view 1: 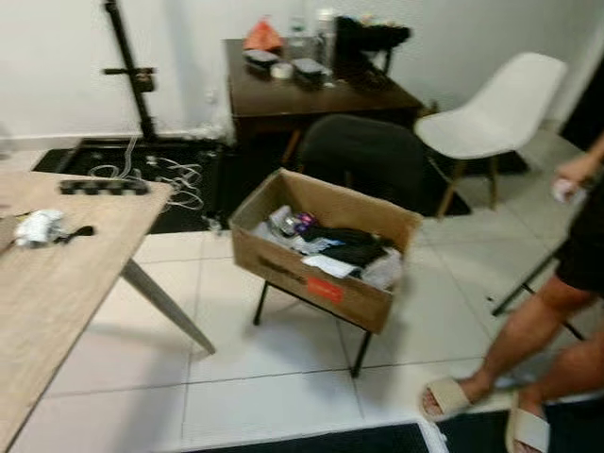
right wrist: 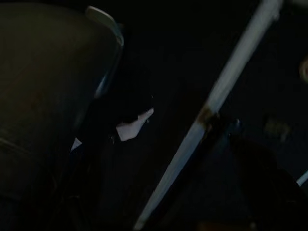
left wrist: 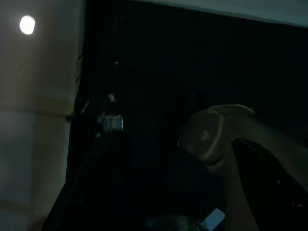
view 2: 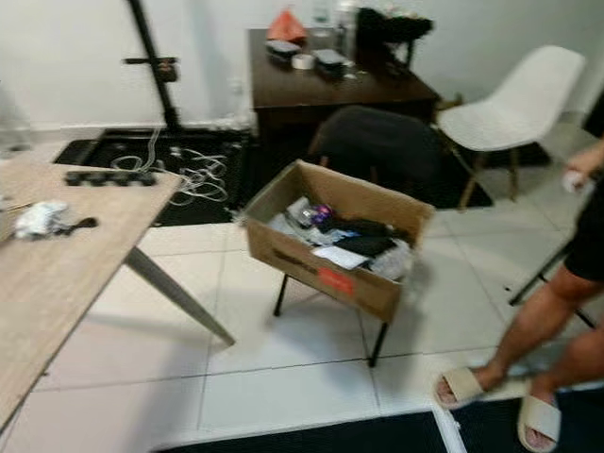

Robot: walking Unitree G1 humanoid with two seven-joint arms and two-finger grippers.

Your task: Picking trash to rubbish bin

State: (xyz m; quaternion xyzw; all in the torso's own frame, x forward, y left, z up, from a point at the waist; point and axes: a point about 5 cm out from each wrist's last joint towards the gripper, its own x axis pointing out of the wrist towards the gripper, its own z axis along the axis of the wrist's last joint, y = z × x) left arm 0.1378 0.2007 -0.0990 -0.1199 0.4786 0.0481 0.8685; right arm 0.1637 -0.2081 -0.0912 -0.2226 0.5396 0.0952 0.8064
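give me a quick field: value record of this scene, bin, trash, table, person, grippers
bin: open cardboard box propped on a black-legged stand, tilted, on the white tile floor
bin contents: mixed trash, dark and pale wrappers
trash still out: crumpled pale piece on the wooden table, at the robot's left
other on table: black power strip at the far edge
behind bin: dark desk with clutter, white chair
person: bare legs in sandals at the right, something pale in one hand
grippers: both wrist views very dark, state cannot be told
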